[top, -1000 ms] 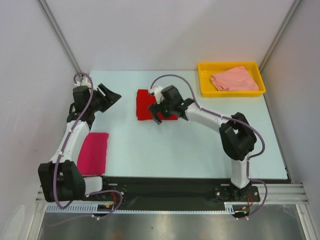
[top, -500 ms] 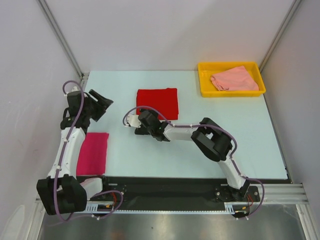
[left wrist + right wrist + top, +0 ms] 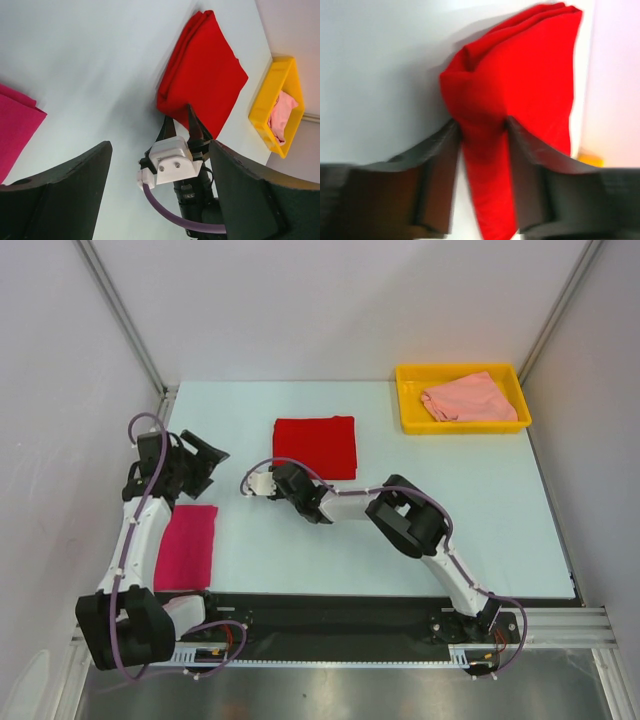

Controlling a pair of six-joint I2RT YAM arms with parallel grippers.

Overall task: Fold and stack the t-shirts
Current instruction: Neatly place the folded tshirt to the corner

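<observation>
Three t-shirts in view, each lying on its own, well apart.

Red t-shirt (image 3: 315,447): folded to a flat rectangle on the surface (image 3: 300,550), toward the far side, roughly centre.

Magenta t-shirt (image 3: 187,545): folded to a narrow rectangle at the near left, just beside the left arm.

Salmon t-shirt (image 3: 468,398): loosely crumpled inside the yellow tray (image 3: 405,405), far right corner.

Right end effector (image 3: 481,125): low over the surface at the red t-shirt's near-left corner. The wrist view shows the layered corner between the two fingers, with cloth touching both inner faces and puckered there, so it is pinching that corner.

Left end effector (image 3: 200,466): fingers spread wide with nothing between them. It sits just beyond the magenta t-shirt's far end, facing the red t-shirt, and touches no cloth.
</observation>
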